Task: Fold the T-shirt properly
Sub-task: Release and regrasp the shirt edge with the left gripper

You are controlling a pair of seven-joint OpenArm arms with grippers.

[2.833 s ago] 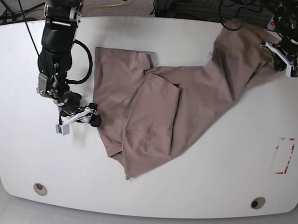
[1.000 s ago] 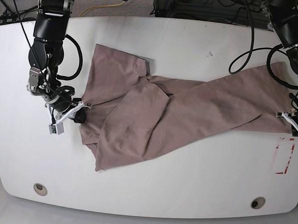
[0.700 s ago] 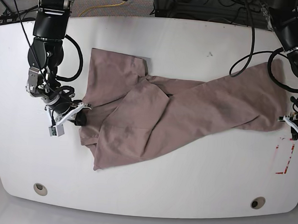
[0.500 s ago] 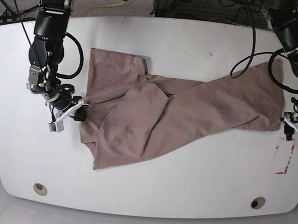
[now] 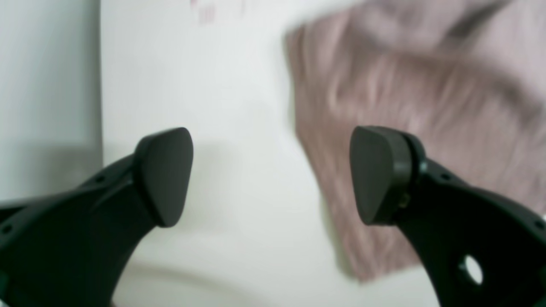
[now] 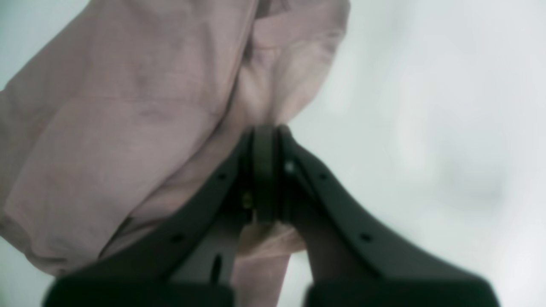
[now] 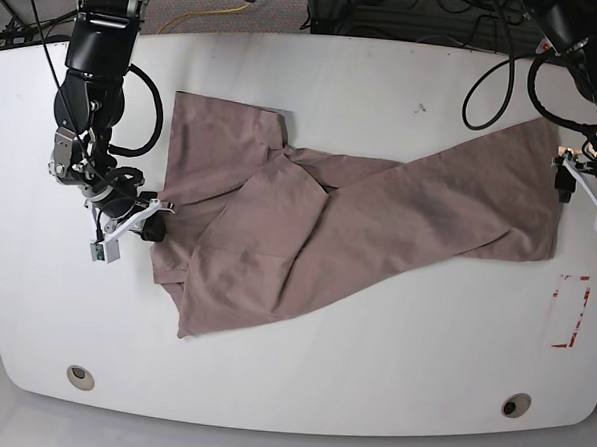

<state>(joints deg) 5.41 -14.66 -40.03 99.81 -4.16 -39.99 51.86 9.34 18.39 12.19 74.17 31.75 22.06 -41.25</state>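
The mauve T-shirt [image 7: 379,213] lies crumpled across the white table [image 7: 370,387], bunched and overlapped on the left and stretched out to the right. In the base view my right gripper [image 7: 146,226] is shut on the shirt's left edge. The right wrist view shows its jaws [image 6: 264,134] pinched together on a fold of the T-shirt [image 6: 128,106]. My left gripper [image 7: 585,198] stands open just off the shirt's right edge, holding nothing. From the left wrist, the left gripper [image 5: 271,177] is spread wide over bare table, with a corner of the T-shirt [image 5: 426,128] behind the right finger.
A red tape rectangle [image 7: 571,311] marks the table near its right edge, below the left gripper. Two round holes [image 7: 81,376] [image 7: 515,405] sit near the front edge. Cables [image 7: 486,83] run along the back edge.
My left gripper has opened, let go of the shirt's right end and moved back toward the far edge. The right gripper has drawn the shirt's left edge slightly left.
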